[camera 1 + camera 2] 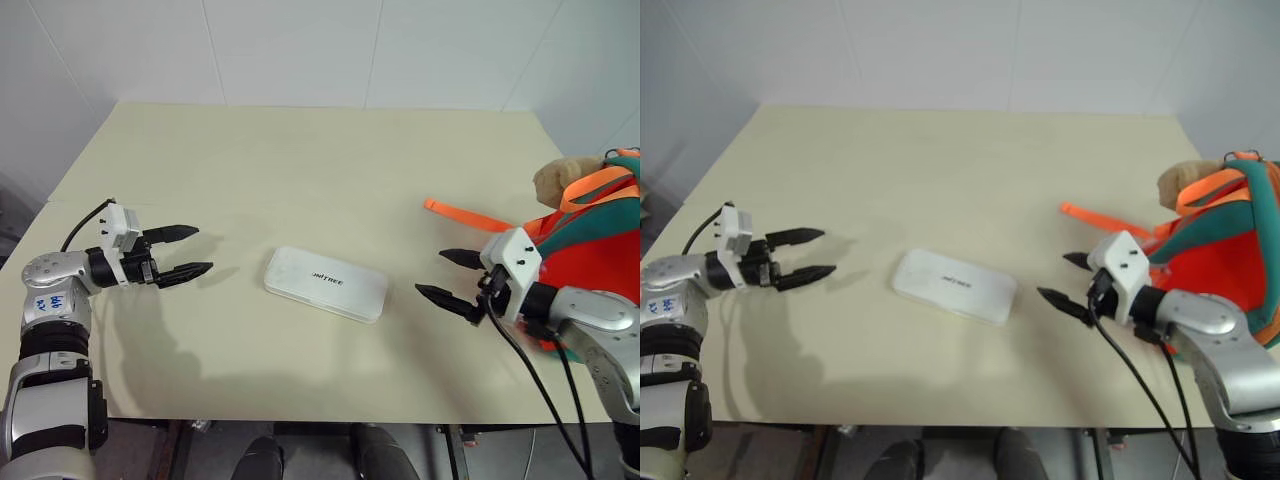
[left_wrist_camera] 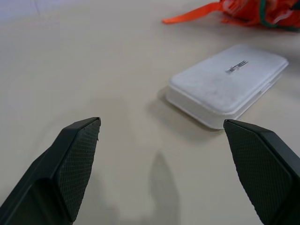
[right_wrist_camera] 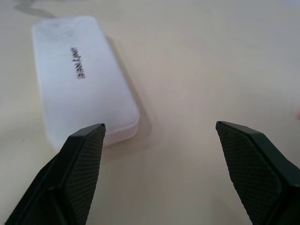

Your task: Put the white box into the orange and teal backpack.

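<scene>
Both grippers, left (image 1: 183, 252) and right (image 1: 448, 277), are standing open and empty on either side of the white box (image 1: 326, 283), which is lying flat mid-table, left of the backpack (image 1: 588, 247). It looks stiff, light and slippery (glossy shell); gripping across its short sides seems safest.

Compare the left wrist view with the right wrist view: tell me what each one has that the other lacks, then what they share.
Left wrist view alone: an orange strap and part of the orange and teal backpack beyond the far end of the white box.
Right wrist view alone: the box's dark lettering up close, readable across its lid.
Both: the white box lying flat on the cream table, untouched, ahead of that arm's own black fingers, which stand wide apart with nothing between them.
</scene>
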Tool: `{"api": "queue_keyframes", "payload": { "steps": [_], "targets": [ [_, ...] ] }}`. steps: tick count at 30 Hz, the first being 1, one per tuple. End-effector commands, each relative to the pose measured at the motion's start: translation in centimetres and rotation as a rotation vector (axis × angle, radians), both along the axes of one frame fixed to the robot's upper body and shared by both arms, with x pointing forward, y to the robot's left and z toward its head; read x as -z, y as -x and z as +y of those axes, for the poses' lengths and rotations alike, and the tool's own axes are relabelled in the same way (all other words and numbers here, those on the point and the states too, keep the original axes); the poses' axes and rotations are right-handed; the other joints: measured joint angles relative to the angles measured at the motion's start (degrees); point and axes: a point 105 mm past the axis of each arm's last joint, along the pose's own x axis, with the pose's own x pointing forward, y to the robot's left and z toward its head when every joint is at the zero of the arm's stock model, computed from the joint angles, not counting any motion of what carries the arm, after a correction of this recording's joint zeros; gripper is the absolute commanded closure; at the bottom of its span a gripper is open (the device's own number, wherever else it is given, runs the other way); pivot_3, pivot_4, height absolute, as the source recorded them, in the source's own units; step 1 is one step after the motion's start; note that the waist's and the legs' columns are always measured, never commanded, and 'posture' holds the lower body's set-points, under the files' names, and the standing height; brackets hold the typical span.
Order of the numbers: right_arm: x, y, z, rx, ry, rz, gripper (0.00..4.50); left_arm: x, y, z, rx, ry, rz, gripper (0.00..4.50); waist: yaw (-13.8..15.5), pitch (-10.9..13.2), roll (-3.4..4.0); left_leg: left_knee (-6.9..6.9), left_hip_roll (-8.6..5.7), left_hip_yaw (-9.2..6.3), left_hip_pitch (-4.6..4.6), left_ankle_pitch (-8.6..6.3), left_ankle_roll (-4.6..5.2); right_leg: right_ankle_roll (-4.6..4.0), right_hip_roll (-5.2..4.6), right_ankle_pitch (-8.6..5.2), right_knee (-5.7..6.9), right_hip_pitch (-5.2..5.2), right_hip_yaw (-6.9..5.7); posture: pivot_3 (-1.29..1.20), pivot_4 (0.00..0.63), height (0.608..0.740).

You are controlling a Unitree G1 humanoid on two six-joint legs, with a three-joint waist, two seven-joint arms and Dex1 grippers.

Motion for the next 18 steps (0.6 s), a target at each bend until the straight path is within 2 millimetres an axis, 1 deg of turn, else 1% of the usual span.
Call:
{"api": "queue_keyframes", "payload": {
  "steps": [1,4,6,7,8,10,11,13,16,18],
  "targets": [
    [-0.7,0.5,0.3,0.0,-0.007,-0.042,1.27,-0.9,-0.7,-0.7,0.002,-0.025,-0.018,0.93,0.19,0.0,0.0,0.0,0.0,0.0,0.0,0.0,0.0,0.0,0.0,0.0,0.01,0.01,-0.01,0.0,0.15,0.74],
    [-0.3,0.6,0.3,0.015,-0.006,-0.045,2.17,-0.9,-1.2,-1.5,0.005,-0.022,-0.022,1.75,0.26,0.0,-0.01,0.0,-0.02,0.0,-0.03,0.0,0.0,0.01,-0.03,0.01,0.05,0.02,-0.02,0.0,0.15,0.74],
    [0.1,0.6,0.4,0.03,0.005,-0.043,2.87,-0.7,-1.4,-1.9,0.004,-0.025,-0.017,2.39,0.16,-0.01,-0.01,0.0,-0.03,0.01,-0.03,0.0,0.0,0.02,-0.03,0.01,0.04,0.02,-0.01,0.0,0.15,0.74],
    [0.2,0.7,0.5,0.027,0.004,-0.04,3.16,-0.6,-1.6,-2.0,-0.003,-0.053,-0.023,2.68,0.12,0.0,-0.01,0.0,-0.03,0.01,-0.03,0.0,0.0,0.02,-0.03,0.01,0.06,0.02,-0.01,0.0,0.15,0.74],
    [0.2,0.8,0.7,0.025,0.003,-0.041,3.57,-0.6,-1.8,-2.2,-0.011,-0.069,-0.018,3.0,0.1,0.0,-0.01,0.0,-0.02,0.0,-0.03,0.0,0.0,0.02,-0.01,0.01,0.06,0.01,-0.01,0.0,0.15,0.74],
    [0.3,0.8,0.7,0.028,0.004,-0.045,4.16,-0.6,-2.1,-2.7,0.0,-0.061,-0.013,3.56,0.0,0.0,-0.01,0.0,-0.02,0.0,-0.02,0.0,0.0,0.02,0.0,0.01,0.05,0.0,-0.01,0.0,0.15,0.74],
    [0.4,0.9,0.8,0.032,0.007,-0.045,4.36,-0.5,-2.1,-3.0,0.016,-0.056,-0.007,3.9,0.01,-0.01,-0.01,0.0,-0.02,0.0,-0.02,0.0,0.0,0.02,0.0,0.01,0.04,0.0,-0.01,0.0,0.15,0.74],
    [0.8,1.1,1.1,0.037,0.008,-0.031,4.38,-0.3,-2.0,-3.6,0.047,-0.054,0.0,4.49,-0.03,-0.01,-0.01,0.01,-0.02,0.0,0.0,0.0,0.0,0.02,-0.01,0.01,0.02,0.01,-0.01,0.0,0.15,0.74],
    [1.3,0.9,1.7,0.047,0.004,-0.026,4.38,0.0,-2.2,-4.5,0.07,-0.046,0.014,4.5,-0.02,-0.01,-0.02,0.0,-0.02,0.0,0.0,0.0,0.0,0.02,0.0,0.01,0.07,0.02,-0.01,0.0,0.15,0.74],
    [1.8,0.6,1.9,0.063,0.023,-0.018,4.38,1.0,-2.7,-4.8,0.05,-0.107,0.061,4.5,0.0,-0.01,-0.02,0.01,-0.03,0.0,0.0,0.0,0.0,0.02,-0.02,0.01,0.05,0.02,-0.01,0.0,0.15,0.74]
  ]
}}
